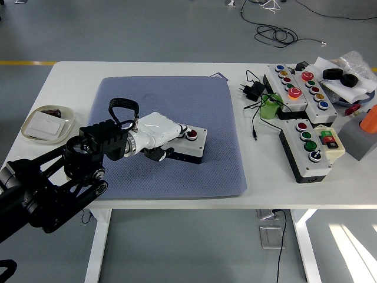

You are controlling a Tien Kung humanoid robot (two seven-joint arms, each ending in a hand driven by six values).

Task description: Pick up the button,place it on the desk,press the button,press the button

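A white-topped button box with a black base lies flat on the blue mat, near the mat's middle. My left hand, white-shelled on a black arm, rests on top of the box's left and middle part and hides the buttons there. Only the red button at the box's right end shows, just right of the hand. The hand's underside is hidden from view. My right arm is out of the picture.
A shallow dish with a white card sits at the table's left edge. To the right stand three more button boxes, a small switch box, a green roll, a power adapter with cable, and clutter at the far right corner.
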